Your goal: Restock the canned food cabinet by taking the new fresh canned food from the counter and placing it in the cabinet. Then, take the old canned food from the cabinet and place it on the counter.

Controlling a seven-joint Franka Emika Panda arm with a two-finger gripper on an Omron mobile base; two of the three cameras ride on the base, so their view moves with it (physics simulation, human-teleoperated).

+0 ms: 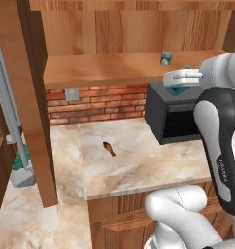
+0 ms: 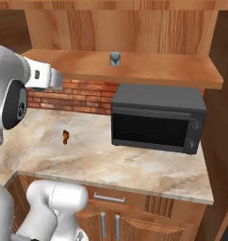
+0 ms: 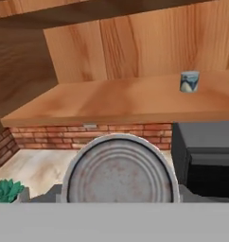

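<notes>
New can (image 3: 119, 170): teal label, silver ribbed lid, faint rust specks.
Gripper (image 1: 180, 83): clamped on it.
Old can (image 3: 189, 81): pale grey-blue, upright on cabinet (image 3: 111, 101) shelf.

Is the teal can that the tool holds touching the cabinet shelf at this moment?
Apart. In the hand view the teal can sits at the tool, below and in front of the cabinet shelf, with brick wall visible between the two.

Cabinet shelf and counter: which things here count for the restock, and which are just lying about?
For the job:
- teal can, held in the gripper
- pale grey-blue can, standing on the cabinet shelf
- counter

Lying about:
- black microwave
- small brown scrap on the counter
- green plant
</notes>
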